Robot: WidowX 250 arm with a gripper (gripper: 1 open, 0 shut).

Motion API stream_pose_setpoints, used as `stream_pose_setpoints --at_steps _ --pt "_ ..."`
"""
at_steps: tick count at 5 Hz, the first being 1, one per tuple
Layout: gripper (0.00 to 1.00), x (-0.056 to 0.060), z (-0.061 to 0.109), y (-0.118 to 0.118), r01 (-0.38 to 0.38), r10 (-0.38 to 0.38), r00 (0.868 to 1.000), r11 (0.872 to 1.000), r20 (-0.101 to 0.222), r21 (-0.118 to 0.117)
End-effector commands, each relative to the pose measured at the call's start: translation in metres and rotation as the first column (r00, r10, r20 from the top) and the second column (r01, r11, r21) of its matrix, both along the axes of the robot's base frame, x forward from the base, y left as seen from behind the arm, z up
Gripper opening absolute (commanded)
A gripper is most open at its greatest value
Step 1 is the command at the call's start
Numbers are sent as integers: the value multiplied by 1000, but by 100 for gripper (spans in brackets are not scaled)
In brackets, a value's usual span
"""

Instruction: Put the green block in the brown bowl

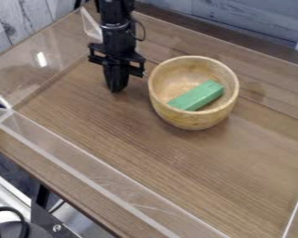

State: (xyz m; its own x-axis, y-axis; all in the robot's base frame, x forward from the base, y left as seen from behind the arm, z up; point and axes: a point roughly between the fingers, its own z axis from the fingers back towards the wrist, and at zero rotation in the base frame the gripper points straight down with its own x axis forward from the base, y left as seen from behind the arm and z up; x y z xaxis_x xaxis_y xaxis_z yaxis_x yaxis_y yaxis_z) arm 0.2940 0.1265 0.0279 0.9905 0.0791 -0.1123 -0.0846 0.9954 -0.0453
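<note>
Already the green block point(196, 95) lies in the brown bowl point(171, 115); gripper point(116, 87) closed, empty, left of bowl.

One brown bowl point(196, 92) sits right of centre in the frame. One green block point(196, 95) lies inside it. One robot arm carries one black end effector point(116, 85) at upper left. One wooden tabletop point(139, 158) bears them, with clear walls around it.

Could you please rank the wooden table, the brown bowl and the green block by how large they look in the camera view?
1. Wooden table, largest by far.
2. Brown bowl.
3. Green block, lying inside the bowl, clearly smallest.
</note>
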Motion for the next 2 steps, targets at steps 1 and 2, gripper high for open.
stream_pose_setpoints --at_steps 1,2 --pt "0 9 13 4 11 -11 997 1000 70 9" --pt "0 6 12 4 17 -17 996 1000 87 -6"
